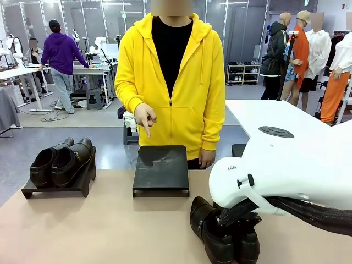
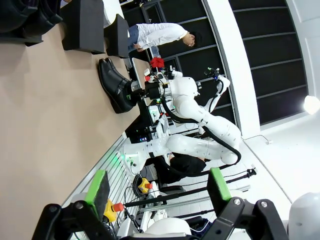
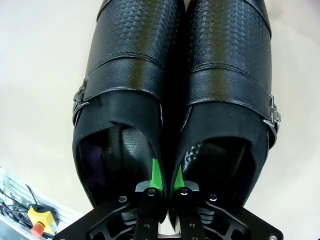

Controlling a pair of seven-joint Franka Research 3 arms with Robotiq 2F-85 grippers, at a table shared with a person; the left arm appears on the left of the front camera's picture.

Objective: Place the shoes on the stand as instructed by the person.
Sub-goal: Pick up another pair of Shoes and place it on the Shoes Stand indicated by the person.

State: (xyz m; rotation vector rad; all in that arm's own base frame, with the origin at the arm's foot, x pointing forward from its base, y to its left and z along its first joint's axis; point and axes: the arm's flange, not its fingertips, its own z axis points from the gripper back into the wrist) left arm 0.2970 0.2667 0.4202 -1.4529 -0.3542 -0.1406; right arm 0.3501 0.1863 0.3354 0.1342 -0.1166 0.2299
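The strapped pair of shoes (image 1: 223,234) stands side by side on the tan table near the front edge. My right gripper (image 1: 224,218) is shut on them. In the right wrist view its green pads (image 3: 155,174) pinch the two inner walls of the shoes (image 3: 175,70) together at the heel openings. The other pair of shoes (image 1: 59,160) rests on the left black stand (image 1: 82,184). The person (image 1: 170,82) in the yellow hoodie points a finger (image 1: 147,131) down at the bare middle stand (image 1: 160,168). My left gripper (image 2: 157,189) is open and holds nothing, well away from the strapped shoes (image 2: 115,85).
The table (image 1: 99,231) is bare between the stands and the front edge, except for the strapped shoes in my right gripper. The white right arm (image 1: 286,176) covers the table's right side. Beyond the far edge there is floor, other tables and another person.
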